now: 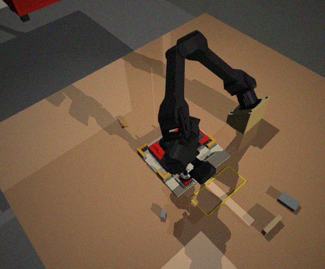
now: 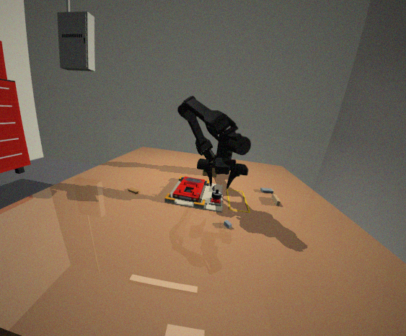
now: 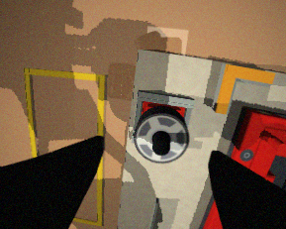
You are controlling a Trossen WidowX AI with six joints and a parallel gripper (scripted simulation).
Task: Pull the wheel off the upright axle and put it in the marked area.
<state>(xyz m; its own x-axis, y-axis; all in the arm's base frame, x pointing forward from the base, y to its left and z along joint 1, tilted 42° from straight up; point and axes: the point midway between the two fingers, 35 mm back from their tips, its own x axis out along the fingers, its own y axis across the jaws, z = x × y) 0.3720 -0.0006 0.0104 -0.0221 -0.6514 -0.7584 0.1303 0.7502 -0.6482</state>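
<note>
The wheel is a grey disc with a dark tyre. It sits flat around the upright black axle, above a small red block near the corner of the pale base plate. The marked area is a yellow rectangle outline on the table beside the plate, with no wheel in it. My gripper is open and empty, pointing down above the plate. In the wrist view the wheel shows between the two fingertips; in the top view the fingertips are hidden.
A red part lies on the plate between orange corner pieces. A small blue-grey block, a larger one, a beige block and a tan block lie around.
</note>
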